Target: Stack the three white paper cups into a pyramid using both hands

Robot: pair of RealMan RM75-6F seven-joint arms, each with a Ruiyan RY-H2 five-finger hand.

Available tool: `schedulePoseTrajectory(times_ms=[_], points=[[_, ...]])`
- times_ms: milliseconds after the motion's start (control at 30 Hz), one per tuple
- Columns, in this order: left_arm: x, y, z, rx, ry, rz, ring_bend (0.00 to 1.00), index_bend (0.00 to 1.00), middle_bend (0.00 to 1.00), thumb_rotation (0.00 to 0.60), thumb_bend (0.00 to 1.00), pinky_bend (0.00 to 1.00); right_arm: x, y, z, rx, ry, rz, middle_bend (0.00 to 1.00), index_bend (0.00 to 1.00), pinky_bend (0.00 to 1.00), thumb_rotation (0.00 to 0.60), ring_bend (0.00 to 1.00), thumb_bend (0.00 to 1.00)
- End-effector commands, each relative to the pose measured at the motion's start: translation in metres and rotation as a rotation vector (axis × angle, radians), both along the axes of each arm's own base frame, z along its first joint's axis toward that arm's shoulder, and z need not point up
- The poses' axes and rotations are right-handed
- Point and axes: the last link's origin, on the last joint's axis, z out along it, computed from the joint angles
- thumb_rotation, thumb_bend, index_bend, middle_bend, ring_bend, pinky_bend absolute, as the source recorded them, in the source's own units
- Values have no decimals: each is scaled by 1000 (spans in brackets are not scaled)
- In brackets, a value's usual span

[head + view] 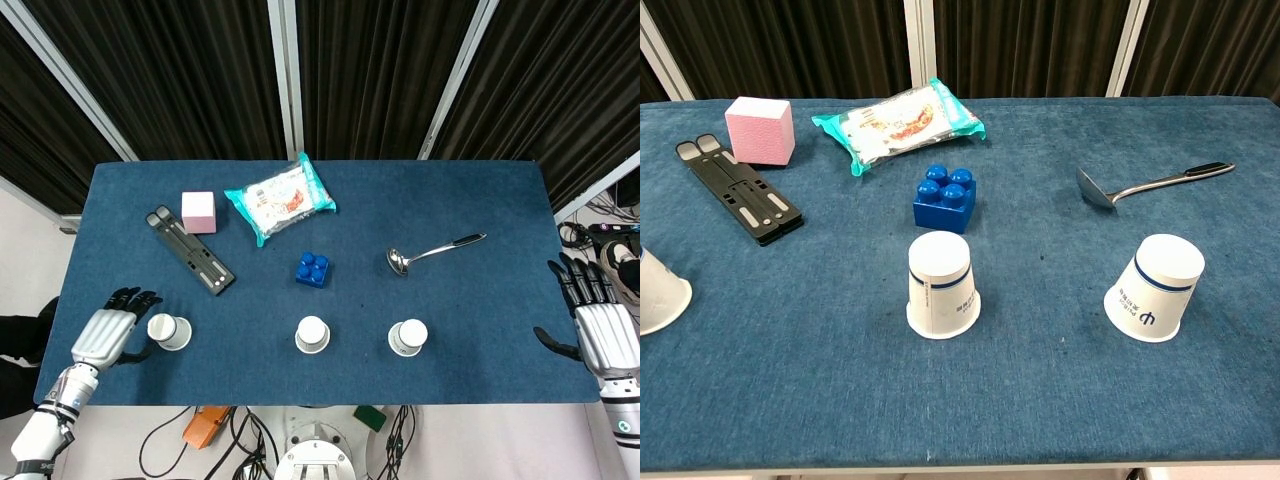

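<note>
**3 cups in a row, left hand beside the outermost one**

3 white paper cups are seen upside down along the near edge of the blue table [480, 300], none stacked. The left cup [169, 331] is cut by the frame edge in the chest view [658, 293]; the middle cup [941, 285] stands just in front of the blue building brick [946, 200], and the right cup [1156, 287] is well apart from it, near the ladle [1145, 185].

The left hand [105, 332] is placed over the table's near left corner, just beside the left cup, with its fingers [133, 297] spread and its thumb reaching toward the cup's base (contact cannot be made out from above). Nothing is held in it. The right hand [600, 325] is held off the table's right edge, released, fingers apart and pointing away from the robot, well apart from every cup. Neither hand is shown in the chest view.

Further back, a pink cube [760, 130] is set beside a black folding stand [738, 190], and a sealed snack packet [898, 122] lies behind the brick.
</note>
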Motion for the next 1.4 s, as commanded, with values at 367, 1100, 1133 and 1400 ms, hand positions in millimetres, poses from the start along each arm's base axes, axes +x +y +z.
schedulePoseTrajectory(times_ms=[367, 1100, 1133, 1400], points=[[-1, 4, -10, -25, 17, -3, 43, 249, 106, 600, 339, 15, -3, -2, -2, 7, -4, -12, 0, 0, 0, 600, 0, 313], [79, 29, -34, -81, -97, -248, 79, 391, 161, 600, 376, 15, -6, -3, -4, 14, -4, -19, 0, 0, 0, 600, 0, 312], [85, 30, -37, -89, -96, -267, 79, 391, 161, 600, 375, 15, -6, -3, -3, 14, -4, -21, 0, 0, 0, 600, 0, 312], [135, 42, -67, -160, -78, -393, 79, 391, 161, 600, 376, 15, -10, -2, -3, 15, -5, -33, 0, 0, 0, 600, 0, 313]])
